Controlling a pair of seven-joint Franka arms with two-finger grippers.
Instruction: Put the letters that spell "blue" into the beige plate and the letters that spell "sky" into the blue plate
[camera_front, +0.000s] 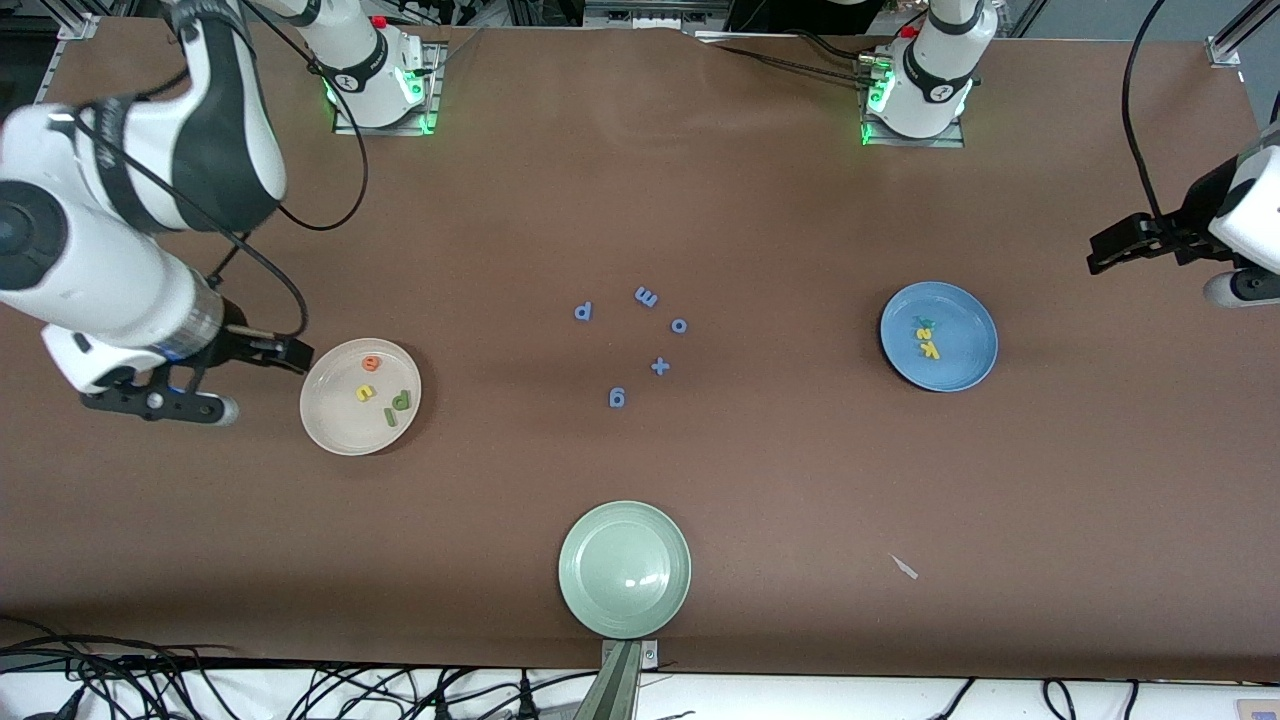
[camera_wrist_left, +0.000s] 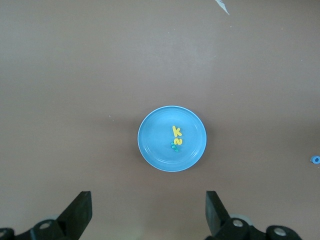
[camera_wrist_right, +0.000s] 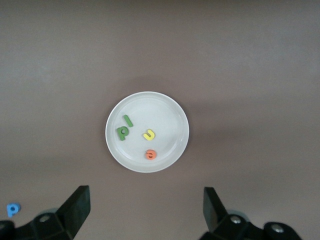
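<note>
The beige plate (camera_front: 322, 420) sits toward the right arm's end of the table, and all four letters of "blue" lie inside its rim: the orange e (camera_front: 372, 363), the yellow u (camera_front: 365, 393), the green b (camera_front: 402, 401) and the green bar l (camera_front: 393, 417), the last two just beside each other and the others a little apart. The right gripper (camera_front: 290, 352) hangs in the air just beside that plate's rim, its fingers (camera_wrist_right: 75, 210) spread wide with nothing between them. Toward the left arm's end lies the blue plate (camera_front: 975, 365), holding the yellow k (camera_front: 931, 350), the smaller yellow letter (camera_front: 925, 334) and the teal letter (camera_front: 922, 323) bunched together near its middle. The left gripper (camera_front: 1100, 255) is up over bare table by that end's edge, well apart from the blue plate, and its fingers (camera_wrist_left: 80, 212) are wide too and empty. Between the two plates, in the middle of the table, a loose ring of blue letters (camera_front: 645, 297) and a blue plus sign (camera_front: 660, 366) lies with open brown surface all around. A pale green plate (camera_front: 590, 590) rests at the table edge nearest the front camera, and a small pale scrap (camera_front: 905, 567) lies near that edge as well.
</note>
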